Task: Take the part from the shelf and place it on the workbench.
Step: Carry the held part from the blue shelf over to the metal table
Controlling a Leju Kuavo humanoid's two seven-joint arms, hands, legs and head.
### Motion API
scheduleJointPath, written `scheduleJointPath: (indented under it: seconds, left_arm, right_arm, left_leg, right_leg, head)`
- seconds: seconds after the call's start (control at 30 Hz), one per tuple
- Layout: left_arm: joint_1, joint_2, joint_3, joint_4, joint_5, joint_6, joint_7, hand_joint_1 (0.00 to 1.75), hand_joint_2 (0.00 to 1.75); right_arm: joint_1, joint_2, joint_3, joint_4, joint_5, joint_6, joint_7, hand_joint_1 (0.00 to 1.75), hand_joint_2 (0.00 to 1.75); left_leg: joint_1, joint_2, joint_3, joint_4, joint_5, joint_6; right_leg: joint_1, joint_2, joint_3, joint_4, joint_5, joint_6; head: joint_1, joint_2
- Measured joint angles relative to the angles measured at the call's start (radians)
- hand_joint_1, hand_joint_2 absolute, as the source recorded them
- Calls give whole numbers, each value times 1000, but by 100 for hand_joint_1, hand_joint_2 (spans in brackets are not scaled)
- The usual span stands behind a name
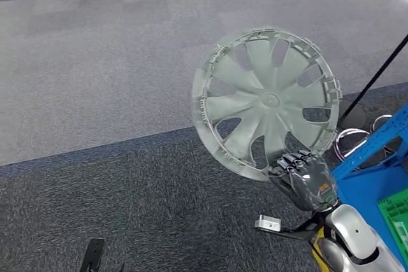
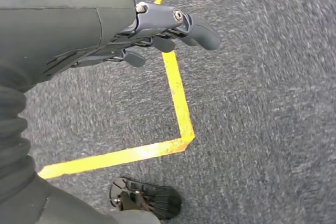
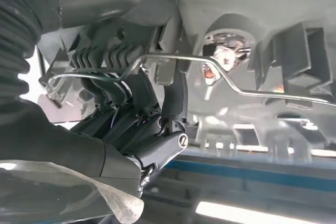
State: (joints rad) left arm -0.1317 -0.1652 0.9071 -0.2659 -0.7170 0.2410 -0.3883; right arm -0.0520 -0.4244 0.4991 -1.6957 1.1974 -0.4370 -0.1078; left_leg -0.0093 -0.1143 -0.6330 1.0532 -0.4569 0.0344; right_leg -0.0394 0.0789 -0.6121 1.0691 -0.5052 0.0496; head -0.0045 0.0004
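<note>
Item: hubcap point(image 1: 266, 101), off shelf, being carried above carpet point(image 1: 96, 81). Right hand point(image 1: 303, 173) gripping rim at 5 o'clock, fingers point(image 3: 130, 85) hooking inner wire ring, prob. for secure carry. Left hand point(image 2: 158, 30) hanging idle, fingers loosely apart, holding nothing. Desk: n/a.

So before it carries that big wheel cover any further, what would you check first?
1. Right hand grips the wheel cover at its rim: ok.
2. Fingers hooked around the rim and wire ring: ok.
3. Cover held off the carpet: ok.
4. Left hand holds nothing, fingers apart: ok.
5. Blue shelf frame close beside the cover, clearance: cannot tell.
6. Workbench ahead: cannot tell.
</note>
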Motion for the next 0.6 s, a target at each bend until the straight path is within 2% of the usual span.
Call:
scheduleJointPath:
  seconds: [0.03, 0.1, 0.13, 0.17, 0.23, 0.3, 0.33, 0.37, 0.4, 0.47, 0.53, 0.6]
  left_arm:
    - [1, 0, 0, 0, 0, 0, 0, 0, 175]
    - [5, 0, 0, 0, 0, -1, 1, 0, 175]
    - [7, 0, 0, 0, 0, -1, 1, 0, 175]
    - [7, 0, 0, 0, 0, -1, 1, 0, 175]
    - [4, -1, 0, 0, 0, -3, 2, 0, 175]
    - [3, -3, -1, 0, 0, -4, 4, 0, 175]
    - [5, -4, -1, 0, 0, -4, 6, 0, 175]
    - [6, -4, -1, 0, 0, -4, 8, 0, 175]
    - [7, -4, -1, 0, 0, -4, 9, 0, 175]
    - [7, -4, -1, 0, 0, -4, 10, 0, 175]
    - [4, -5, -1, 0, 0, -5, 10, 0, 175]
    - [3, -6, -1, 0, 4, -5, 11, 0, 175]
  right_arm:
    - [1, -1, 0, -2, 1, 0, 0, 175, 175]
    - [1, -1, -1, -5, 2, 0, 1, 175, 175]
    - [1, -1, -2, -6, 2, 0, 2, 175, 175]
    - [1, -1, -3, -6, 3, 0, 3, 175, 175]
    - [5, -1, -7, -6, 4, 0, 5, 175, 175]
    - [8, -1, -9, -6, 5, 0, 6, 175, 175]
    - [9, -1, -10, -6, 6, 0, 7, 175, 175]
    - [10, -1, -10, -6, 8, 0, 7, 175, 175]
    - [11, -1, -10, -7, 9, 0, 7, 175, 175]
    - [11, -1, -10, -11, 12, 0, 6, 175, 175]
    - [10, -1, -10, -14, 15, 0, 5, 175, 175]
    - [2, -1, -8, -14, 16, 0, -1, 175, 175]
  left_leg:
    - [2, -13, -6, 3, 1, -6]
    - [6, -31, -13, 2, 5, -17]
    - [5, -18, -16, 8, 0, -22]
    - [4, 6, -25, 28, -13, -27]
    - [3, 72, -67, 123, -62, -37]
    - [10, 100, -121, 235, -101, -43]
    - [13, 104, -132, 256, -99, -45]
    - [15, 108, -125, 241, -80, -46]
    - [16, 114, -102, 192, -47, -46]
    - [9, 151, -42, 71, 4, -40]
    - [-3, 179, -14, 9, 10, -29]
    - [-8, 166, -12, -3, 7, -16]
  right_leg:
    - [0, 11, 7, -9, -6, -2]
    - [3, -8, 14, -16, -5, -11]
    - [3, -20, 18, -19, -3, -16]
    - [2, -34, 23, -23, -3, -22]
    - [5, -64, 31, -28, -5, -31]
    - [9, -94, 36, -28, -10, -36]
    - [10, -107, 39, -28, -12, -37]
    - [10, -120, 42, -28, -15, -36]
    - [10, -131, 46, -28, -18, -34]
    - [12, -152, 55, -29, -26, -26]
    - [15, -172, 61, -32, -31, -15]
    - [16, -191, 68, -38, -34, -3]
  head:
    - [0, 0]
    - [0, 0]
    - [-2, 0]
    - [-5, 0]
    - [-9, 0]
    - [-9, 0]
    - [-10, 0]
    - [-10, 0]
    - [-10, 0]
    - [-10, 0]
    - [-9, 0]
    - [-8, 0]
